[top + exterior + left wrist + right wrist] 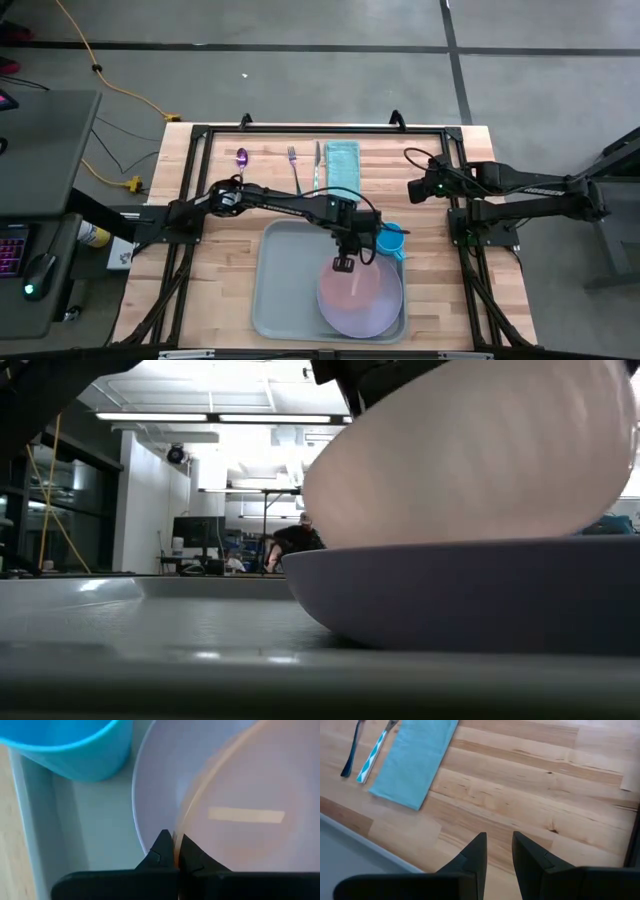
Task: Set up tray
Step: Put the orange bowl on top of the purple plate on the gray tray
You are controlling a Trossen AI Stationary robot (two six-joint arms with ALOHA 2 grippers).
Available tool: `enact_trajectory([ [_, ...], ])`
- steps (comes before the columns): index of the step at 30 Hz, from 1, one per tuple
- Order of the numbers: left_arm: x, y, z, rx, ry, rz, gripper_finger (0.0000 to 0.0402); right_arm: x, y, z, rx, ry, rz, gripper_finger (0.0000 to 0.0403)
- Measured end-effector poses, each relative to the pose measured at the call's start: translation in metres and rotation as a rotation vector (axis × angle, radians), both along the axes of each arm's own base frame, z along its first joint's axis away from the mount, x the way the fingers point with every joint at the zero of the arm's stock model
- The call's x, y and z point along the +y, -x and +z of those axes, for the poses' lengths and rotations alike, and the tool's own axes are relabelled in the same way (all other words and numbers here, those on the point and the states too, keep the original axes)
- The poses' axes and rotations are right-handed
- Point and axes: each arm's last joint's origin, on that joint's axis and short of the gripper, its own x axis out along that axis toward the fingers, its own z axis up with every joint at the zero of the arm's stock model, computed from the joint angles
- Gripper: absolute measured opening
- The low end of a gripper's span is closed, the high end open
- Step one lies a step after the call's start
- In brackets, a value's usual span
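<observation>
While left gripper (343, 264) jaws pinch the pink plate (352, 288) | tray (280, 290) on wood table (200, 300) (office behind) | right jaws narrow, empty

Two stacked plates (360, 295) lie in the tray (285, 290), a cup (391, 241) beside them.

Smooth, seemingly plastic tray (285, 290); grainy wooden table (430, 190).

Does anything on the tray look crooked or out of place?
Yes. The pink plate is tilted, not flat, inside the lavender plate on the tray, its rim pinched in the left claw.
</observation>
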Motion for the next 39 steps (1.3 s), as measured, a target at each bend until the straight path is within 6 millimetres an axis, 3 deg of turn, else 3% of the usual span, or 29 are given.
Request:
enact_trajectory([
  [12, -0.004, -0.013, 0.008, -0.159, 0.092, -0.045, 0.0081, 0.000, 0.000, 0.000, 0.001, 0.000, 0.016, 0.0069],
  [21, -0.007, -0.019, 0.013, -0.247, 0.125, -0.093, 0.0082, 0.000, 0.000, 0.000, 0.010, 0.009, 0.033, 0.0069],
  [29, -0.013, -0.016, 0.011, -0.204, 0.148, -0.114, 0.0101, 0.000, 0.000, 0.000, 0.019, 0.016, 0.047, 0.0069],
  [39, -0.016, -0.019, 0.014, -0.268, 0.116, -0.131, 0.0186, 0.000, 0.000, 0.000, 0.022, 0.020, 0.052, 0.0069],
])
